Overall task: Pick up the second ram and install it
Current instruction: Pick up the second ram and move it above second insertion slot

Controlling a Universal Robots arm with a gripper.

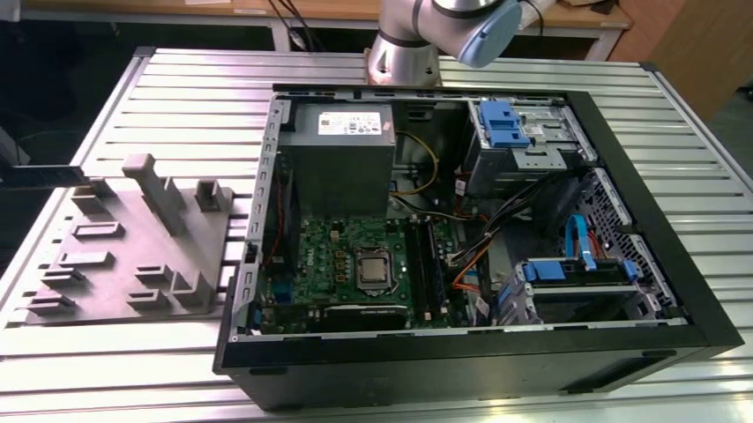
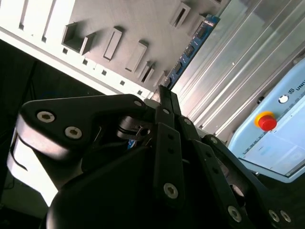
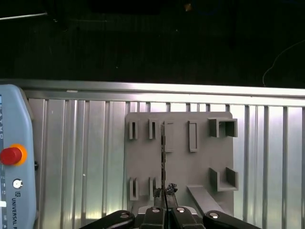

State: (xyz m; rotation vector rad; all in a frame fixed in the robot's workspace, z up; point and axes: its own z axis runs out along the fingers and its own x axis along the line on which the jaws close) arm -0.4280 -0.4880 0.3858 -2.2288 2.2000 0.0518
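Note:
The second ram [image 2: 193,45] is a thin blue-green stick with black chips, and it runs out from my fingertips. In the first wrist view it shows edge-on as a dark line [image 3: 164,157] over the grey fixture plate [image 3: 200,162]. My gripper [image 2: 162,93] [image 3: 165,202] is shut on its near end, well above the plate. In the exterior view a dark horizontal strip [image 1: 45,174] hangs past the plate's [image 1: 118,247] left corner; I cannot tell whether it is the same stick. The green motherboard [image 1: 341,256] lies inside the open computer case [image 1: 659,264].
The fixture plate carries several empty slots, brackets and a tall post [image 1: 153,185]. A teach pendant with a red stop button [image 3: 10,155] lies on the slatted table [image 3: 71,157]. Inside the case sit a power supply [image 1: 341,132], drive cages [image 1: 518,132] and loose cables [image 1: 471,256].

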